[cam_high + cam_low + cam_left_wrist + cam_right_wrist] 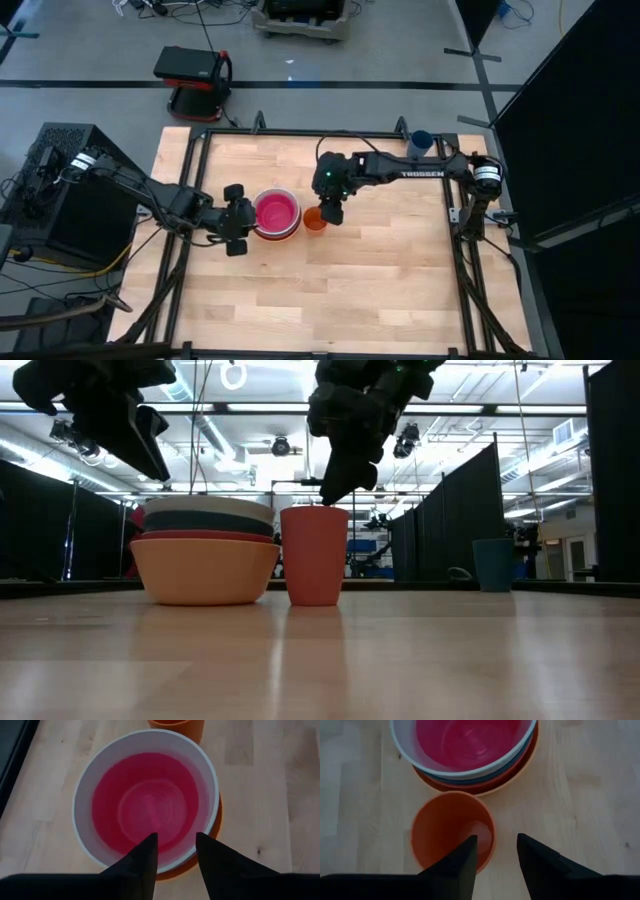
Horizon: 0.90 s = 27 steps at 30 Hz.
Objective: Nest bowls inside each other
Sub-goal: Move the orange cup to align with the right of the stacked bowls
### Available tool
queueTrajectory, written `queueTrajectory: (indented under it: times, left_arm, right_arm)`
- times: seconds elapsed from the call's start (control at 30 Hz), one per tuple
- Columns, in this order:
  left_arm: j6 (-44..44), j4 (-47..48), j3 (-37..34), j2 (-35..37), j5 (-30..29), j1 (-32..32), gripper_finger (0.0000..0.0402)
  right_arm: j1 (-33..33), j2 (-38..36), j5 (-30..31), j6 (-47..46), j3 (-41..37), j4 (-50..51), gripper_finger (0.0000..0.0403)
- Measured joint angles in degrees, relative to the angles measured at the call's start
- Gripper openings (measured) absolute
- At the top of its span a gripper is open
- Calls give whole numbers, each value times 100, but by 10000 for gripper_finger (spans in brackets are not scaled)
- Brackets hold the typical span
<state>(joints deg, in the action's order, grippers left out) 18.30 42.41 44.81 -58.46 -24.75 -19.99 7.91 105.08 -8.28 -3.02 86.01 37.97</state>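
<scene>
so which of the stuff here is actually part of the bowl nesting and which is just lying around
Part of the job:
- stack of nested bowls, magenta-pink one on top inside the white
- left gripper, beside the stack, fingers apart
- right gripper, above the orange cup, fingers apart

Just lying about:
- small orange cup, right next to the stack
- dark-blue cup, at the table's far edge

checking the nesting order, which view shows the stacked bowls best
The low view: the bowl stack shows side-on, with orange, red, teal and white rims layered. The high view shows only the magenta inside, white rim and a bit of red-orange rim below. The left wrist view looks down into it. The right wrist view shows one edge's rims, cropped.
</scene>
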Motion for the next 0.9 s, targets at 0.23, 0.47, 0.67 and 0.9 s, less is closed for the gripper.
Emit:
queueTrajectory:
  times: [0.23, 0.47, 0.67, 0.9]
  left_arm:
    - [5, -46, -3, 0, 0, 0, 122]
    - [11, -91, -5, 0, 0, 0, 122]
    - [12, -102, -6, 0, 0, 0, 124]
    - [7, -108, -6, 0, -2, 0, 122]
  right_arm:
    - [-26, 0, 231, -54, -68, 46, 158]
    - [-52, 0, 463, -109, -136, 91, 185]
    - [-46, 0, 810, -131, -378, 99, 199]
    - [-49, 0, 960, -256, -555, -179, 190]
